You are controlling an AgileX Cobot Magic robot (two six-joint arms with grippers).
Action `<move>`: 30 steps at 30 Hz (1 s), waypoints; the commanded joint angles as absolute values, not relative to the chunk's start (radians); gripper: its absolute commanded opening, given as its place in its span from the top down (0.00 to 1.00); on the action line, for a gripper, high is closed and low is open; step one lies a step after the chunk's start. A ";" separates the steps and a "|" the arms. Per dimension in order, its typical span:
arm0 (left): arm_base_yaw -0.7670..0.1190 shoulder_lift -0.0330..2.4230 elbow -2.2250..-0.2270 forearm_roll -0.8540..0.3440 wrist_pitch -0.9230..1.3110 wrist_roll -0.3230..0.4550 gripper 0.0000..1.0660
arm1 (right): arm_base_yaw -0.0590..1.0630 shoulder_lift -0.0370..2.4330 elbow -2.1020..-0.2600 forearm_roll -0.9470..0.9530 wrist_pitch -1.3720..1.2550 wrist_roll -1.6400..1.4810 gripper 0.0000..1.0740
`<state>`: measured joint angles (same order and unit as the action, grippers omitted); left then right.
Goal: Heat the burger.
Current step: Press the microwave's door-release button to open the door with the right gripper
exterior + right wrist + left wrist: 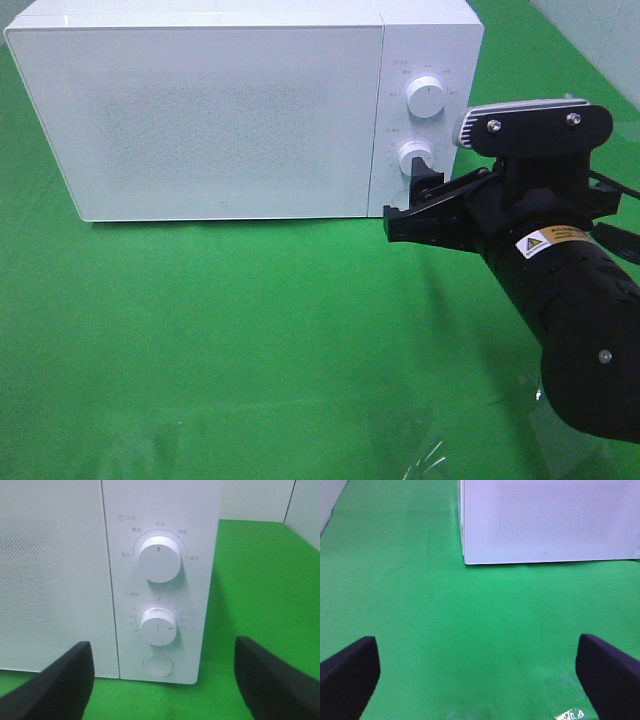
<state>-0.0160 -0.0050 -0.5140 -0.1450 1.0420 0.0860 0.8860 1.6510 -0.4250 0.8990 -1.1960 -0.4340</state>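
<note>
On green-covered desk (250, 340), toward 11 o'clock: white microwave (200, 110), door shut. Task item, burger: seen in no view, whereabouts cannot be told. From 4 o'clock, right arm (580, 300) reaches to control panel. Its right gripper (410, 200) near lower knob (414, 155), jaws apart, holding nothing. Next, left gripper (477, 672): jaws wide apart, holding nothing, over green cloth, well apart from microwave. Smaller: upper knob (427, 97) at lower knob's 12 o'clock, round button (158, 665) at its 6 o'clock.
</note>
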 commanded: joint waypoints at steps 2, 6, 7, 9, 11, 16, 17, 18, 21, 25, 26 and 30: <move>-0.015 -0.020 -0.510 -0.145 1.035 0.082 0.06 | 0.896 1.657 -0.434 0.897 -1.199 -0.204 0.32; -0.015 -0.020 -0.510 -0.145 1.035 0.082 0.06 | 0.896 1.657 -0.434 0.895 -1.200 -0.009 0.33; -0.015 -0.020 -0.510 -0.145 1.035 0.082 0.06 | 0.896 1.657 -0.434 0.895 -1.200 -0.009 0.33; -0.015 -0.020 -0.510 -0.145 1.035 0.082 0.06 | 0.896 1.657 -0.434 0.894 -1.188 0.290 0.38; -0.015 -0.020 -0.510 -0.145 1.035 0.082 0.06 | 0.896 1.657 -0.434 0.894 -1.173 0.458 0.42; -0.015 -0.020 -0.510 -0.145 1.035 0.082 0.06 | 0.896 1.657 -0.434 0.886 -1.110 0.802 0.58; -0.015 -0.020 -0.510 -0.145 1.035 0.082 0.06 | 0.896 1.657 -0.434 0.886 -1.110 0.802 0.58; -0.015 -0.020 -0.510 -0.145 1.035 0.082 0.06 | 0.896 1.657 -0.434 0.886 -1.089 0.866 0.63; -0.015 -0.020 -0.510 -0.145 1.035 0.082 0.06 | 0.896 1.657 -0.434 0.886 -1.018 1.038 0.84; -0.015 -0.020 -0.510 -0.145 1.035 0.082 0.06 | 0.896 1.657 -0.434 0.888 -0.981 1.104 1.00; -0.015 -0.020 -0.510 -0.145 1.035 0.082 0.06 | 0.896 1.657 -0.434 0.888 -0.981 1.104 1.00; -0.015 -0.020 -0.510 -0.145 1.035 0.082 0.06 | 0.896 1.657 -0.434 0.896 -0.991 1.163 1.00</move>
